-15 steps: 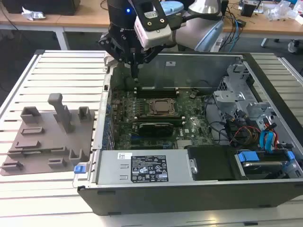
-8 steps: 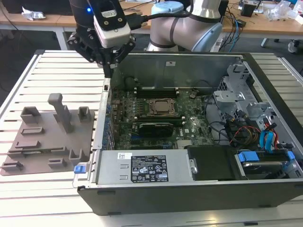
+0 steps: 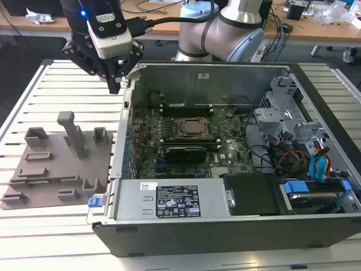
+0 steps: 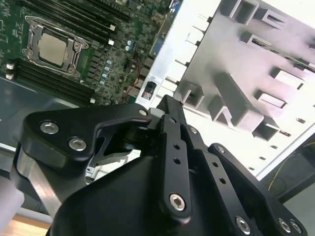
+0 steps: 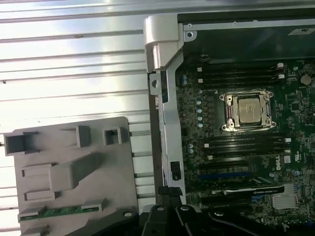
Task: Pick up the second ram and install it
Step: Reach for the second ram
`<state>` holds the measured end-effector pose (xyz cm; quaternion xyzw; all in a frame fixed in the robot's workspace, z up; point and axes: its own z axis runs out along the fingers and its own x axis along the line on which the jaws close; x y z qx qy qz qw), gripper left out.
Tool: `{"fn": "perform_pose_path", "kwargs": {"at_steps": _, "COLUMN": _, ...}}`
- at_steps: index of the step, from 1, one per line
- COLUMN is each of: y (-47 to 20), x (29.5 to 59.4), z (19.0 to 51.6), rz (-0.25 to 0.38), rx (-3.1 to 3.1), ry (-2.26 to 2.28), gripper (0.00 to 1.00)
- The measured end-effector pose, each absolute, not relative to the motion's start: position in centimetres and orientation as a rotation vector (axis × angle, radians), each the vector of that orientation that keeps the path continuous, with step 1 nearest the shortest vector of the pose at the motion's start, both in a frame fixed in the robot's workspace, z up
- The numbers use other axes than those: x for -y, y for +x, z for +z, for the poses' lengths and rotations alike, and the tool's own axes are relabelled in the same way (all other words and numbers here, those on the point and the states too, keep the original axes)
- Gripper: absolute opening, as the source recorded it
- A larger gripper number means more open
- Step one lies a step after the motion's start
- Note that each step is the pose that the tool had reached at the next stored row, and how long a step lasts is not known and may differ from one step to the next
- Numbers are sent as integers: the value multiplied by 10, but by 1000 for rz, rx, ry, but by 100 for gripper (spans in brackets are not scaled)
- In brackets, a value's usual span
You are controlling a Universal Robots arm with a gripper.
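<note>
1 ram (image 5: 61,212) lies flat in tray (image 5: 118,167) edge slot, long axis aimed at case wall (image 5: 167,123); your jaws, together & empty, hang just beside tray.

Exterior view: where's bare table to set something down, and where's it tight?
Bare table slats: between the grey tray and the far edge, near the gripper; also from the tray to the near edge. Crowded: inside the computer case, with board and cables.
</note>
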<state>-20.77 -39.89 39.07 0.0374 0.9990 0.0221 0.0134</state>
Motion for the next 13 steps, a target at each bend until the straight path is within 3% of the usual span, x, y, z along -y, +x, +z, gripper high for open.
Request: {"fn": "perform_pose_path", "kwargs": {"at_steps": 13, "y": -247, "x": 404, "z": 386, "rz": 69, "rx": -3112, "ry": 116, "gripper": 10}}
